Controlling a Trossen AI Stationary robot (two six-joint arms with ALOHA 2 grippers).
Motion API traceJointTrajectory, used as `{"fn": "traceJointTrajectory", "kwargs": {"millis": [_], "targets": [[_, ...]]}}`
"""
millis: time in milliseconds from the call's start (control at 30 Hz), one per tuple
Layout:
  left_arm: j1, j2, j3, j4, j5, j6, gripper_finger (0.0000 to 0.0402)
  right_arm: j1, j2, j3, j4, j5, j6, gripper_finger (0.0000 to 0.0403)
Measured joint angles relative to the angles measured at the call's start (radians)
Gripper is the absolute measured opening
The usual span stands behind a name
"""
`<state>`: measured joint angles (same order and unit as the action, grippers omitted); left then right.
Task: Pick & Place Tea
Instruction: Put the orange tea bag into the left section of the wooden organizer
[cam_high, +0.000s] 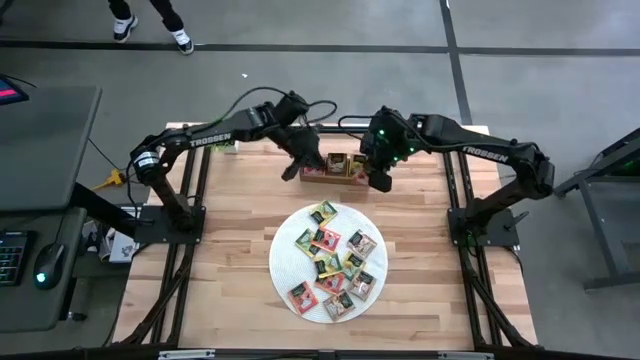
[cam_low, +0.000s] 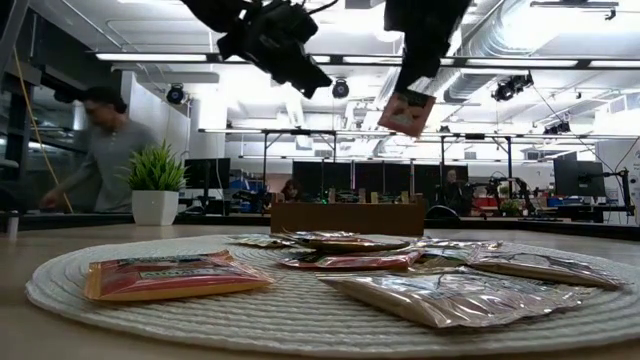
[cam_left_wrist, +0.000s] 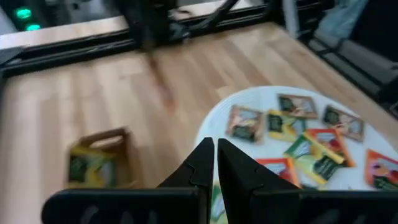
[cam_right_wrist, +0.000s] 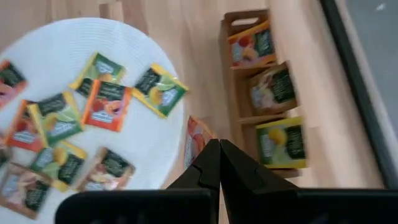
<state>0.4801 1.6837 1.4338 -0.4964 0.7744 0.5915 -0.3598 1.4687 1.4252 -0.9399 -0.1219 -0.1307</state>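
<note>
Several tea packets (cam_high: 330, 265) in red, green, yellow and dark wrappers lie flat on the round white mat (cam_high: 283, 240). The wooden tray (cam_high: 312, 179) at the far side holds packets standing in its three compartments (cam_right_wrist: 273, 90). My right gripper (cam_right_wrist: 218, 157) hovers by the tray's right end, shut on a red-orange packet (cam_low: 405, 112). My left gripper (cam_left_wrist: 215, 154) is shut and empty, high over the tray's left end (cam_high: 303, 160). My right gripper pinches the red-orange tea packet by its upper edge (cam_right_wrist: 200, 146) between the two fingers, coming from above and pointing down. The packet is lifted clear and hangs below the fingertips (cam_low: 405, 112), slightly tilted, between the mat and the tray.
Bare wood lies left and right of the mat (cam_high: 225, 250). The table's frame rails and arm bases stand at both sides (cam_high: 470, 215). A potted plant (cam_low: 155, 185) and a person (cam_low: 105, 150) show beyond the far edge in the low view.
</note>
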Motion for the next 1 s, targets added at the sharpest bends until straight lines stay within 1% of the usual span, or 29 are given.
{"fn": "traceJointTrajectory", "kwargs": {"millis": [133,233,367,500,633,767,833,933,1000], "targets": [[-0.043,0.029,-0.002,0.015,0.001,-0.013,0.0021,0.016,0.039,0.081,-0.043,0.023,-0.052,0.0],[-0.063,0.038,0.0,0.055,-0.004,-0.051,0.0041,0.032,0.074,0.129,-0.072,0.029,-0.076,0.0],[-0.071,0.039,0.0,0.115,-0.037,-0.101,0.0096,0.056,0.105,0.159,-0.095,0.049,-0.088,0.0],[-0.076,0.039,0.0,0.14,-0.118,-0.13,0.0156,0.068,0.108,0.16,-0.095,0.054,-0.083,0.0],[-0.075,0.039,0.0,0.148,-0.157,-0.192,0.0197,0.075,0.108,0.16,-0.092,0.064,-0.08,0.0],[-0.088,0.054,0.0,0.187,-0.163,-0.236,0.0213,0.083,0.108,0.16,-0.072,0.069,-0.08,0.0],[-0.101,0.075,0.0,0.215,-0.162,-0.262,0.0213,0.087,0.108,0.16,-0.054,0.071,-0.08,0.0],[-0.121,0.075,-0.002,0.242,-0.164,-0.285,0.0213,0.089,0.108,0.16,-0.04,0.071,-0.08,0.0],[-0.136,0.084,0.003,0.27,-0.193,-0.284,0.0213,0.088,0.108,0.16,-0.041,0.071,-0.08,0.0]]}}
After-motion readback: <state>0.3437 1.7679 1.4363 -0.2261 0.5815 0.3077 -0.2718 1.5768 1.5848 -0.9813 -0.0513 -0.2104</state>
